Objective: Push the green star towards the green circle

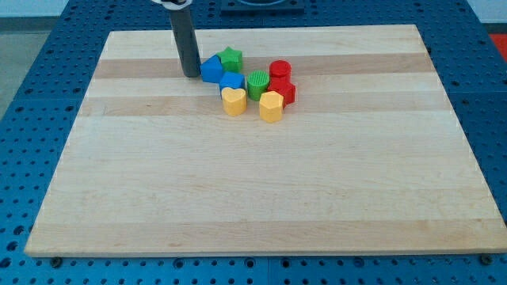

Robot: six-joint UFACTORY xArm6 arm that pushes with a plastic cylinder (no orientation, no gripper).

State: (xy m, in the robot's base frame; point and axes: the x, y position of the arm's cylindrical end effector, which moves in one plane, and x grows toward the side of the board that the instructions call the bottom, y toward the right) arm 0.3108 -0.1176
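Pale wooden board (261,182) across nearly the whole view, on a blue perforated table (36,87). Dark rod (184,39) upright near the view's top left of the cluster, with my tip (191,75) down on the board, just beside the left side of a blue block (211,70) (touching or a hair apart, hard to tell). No jaws on this tool, just a plain rod, so nothing spread, pressed or pinched.

All blocks bunched together in the board's upper middle. Green star (230,57) at the cluster's top, against the upper right of that blue block. Green circle (257,83) close below and to the view's right of the star, in the cluster's middle. Second blue block (232,81) between the first blue one and the green circle. Red cylinder (280,70) at the right, another red block (285,89) (shape unclear) just below it. Yellow heart (234,101) at the bottom left of the bunch, yellow hexagon-like block (271,106) at the bottom right.
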